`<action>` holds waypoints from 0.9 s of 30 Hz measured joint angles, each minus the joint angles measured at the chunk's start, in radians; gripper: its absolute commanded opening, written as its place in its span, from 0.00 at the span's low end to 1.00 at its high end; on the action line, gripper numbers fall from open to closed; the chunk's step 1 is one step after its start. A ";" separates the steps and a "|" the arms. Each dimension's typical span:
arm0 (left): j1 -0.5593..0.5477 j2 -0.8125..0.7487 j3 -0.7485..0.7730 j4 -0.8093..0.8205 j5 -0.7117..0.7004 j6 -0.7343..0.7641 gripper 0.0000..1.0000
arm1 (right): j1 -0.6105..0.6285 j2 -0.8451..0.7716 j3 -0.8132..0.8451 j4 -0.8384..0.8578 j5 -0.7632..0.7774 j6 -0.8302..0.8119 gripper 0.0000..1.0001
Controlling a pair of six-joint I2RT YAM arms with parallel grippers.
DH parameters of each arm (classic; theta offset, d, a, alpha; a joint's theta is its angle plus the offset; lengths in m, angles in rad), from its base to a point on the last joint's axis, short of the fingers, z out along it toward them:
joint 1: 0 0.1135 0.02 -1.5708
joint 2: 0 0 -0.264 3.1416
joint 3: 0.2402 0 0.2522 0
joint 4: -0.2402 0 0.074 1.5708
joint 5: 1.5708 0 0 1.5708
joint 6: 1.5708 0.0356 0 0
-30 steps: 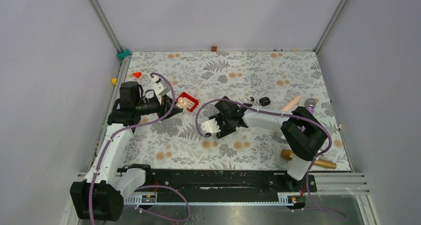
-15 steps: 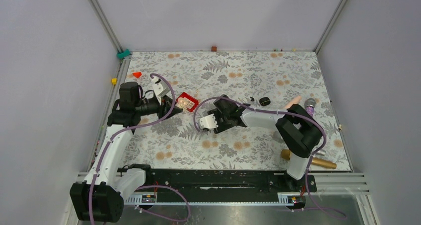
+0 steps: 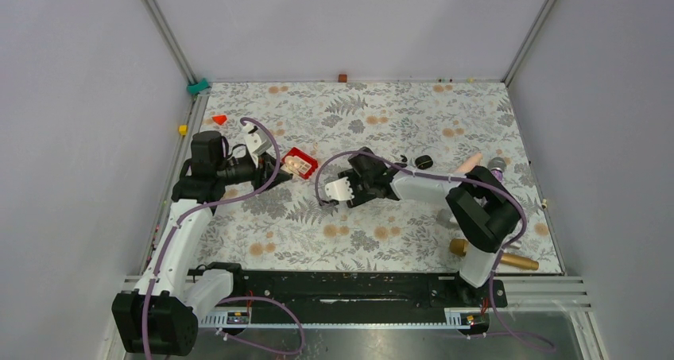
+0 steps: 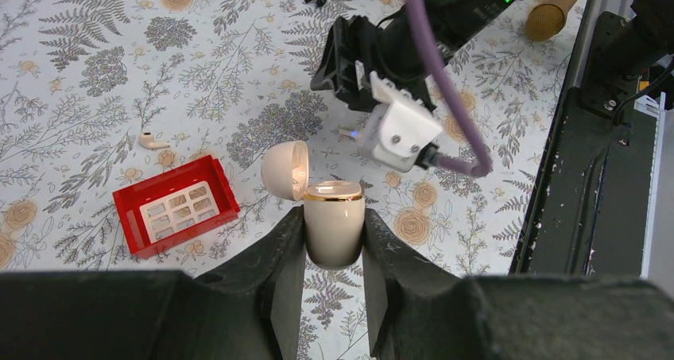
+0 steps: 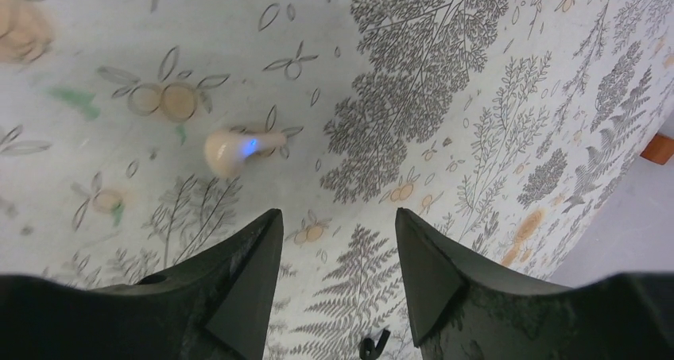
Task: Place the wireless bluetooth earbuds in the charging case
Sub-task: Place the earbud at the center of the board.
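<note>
A cream charging case (image 4: 334, 231) with a gold rim stands upright between the fingers of my left gripper (image 4: 334, 214), which is shut on it. Its lid (image 4: 284, 169) hangs open to the left. One cream earbud (image 4: 151, 141) lies on the cloth beside the red box. A second cream earbud (image 5: 234, 149), with a blue light on its stem, lies ahead and left of my right gripper (image 5: 338, 213). That gripper is open, holds nothing and hovers low over the cloth. From above, the right gripper (image 3: 348, 191) sits mid-table, right of the left gripper (image 3: 278, 175).
A red box (image 3: 300, 163) with a white insert lies by the left gripper. A small black case (image 3: 424, 161) and a black earbud (image 3: 404, 158) lie behind the right arm. Microphones: pink (image 3: 465, 165) and gold (image 3: 493, 255), at the right.
The right gripper has moved away from the arm bases. The left arm and the case it holds have not moved.
</note>
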 measured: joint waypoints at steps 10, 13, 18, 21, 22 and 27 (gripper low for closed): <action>0.000 0.000 0.000 0.000 0.000 0.000 0.00 | -0.018 -0.129 -0.085 -0.046 -0.182 -0.168 0.58; 0.000 0.000 0.000 0.000 0.000 0.000 0.00 | -0.018 -0.123 -0.091 -0.057 -0.221 -0.219 0.57; 0.000 0.000 0.000 0.000 0.000 0.000 0.00 | -0.018 -0.099 -0.092 -0.069 -0.254 -0.302 0.55; 0.000 0.000 0.000 0.000 0.000 0.000 0.00 | -0.018 -0.082 -0.092 -0.075 -0.261 -0.340 0.53; 0.000 0.000 0.000 0.000 0.000 0.000 0.00 | -0.018 -0.076 -0.092 -0.077 -0.262 -0.356 0.52; 0.000 0.000 -0.002 0.000 0.000 0.000 0.00 | -0.016 -0.068 -0.092 -0.075 -0.262 -0.430 0.50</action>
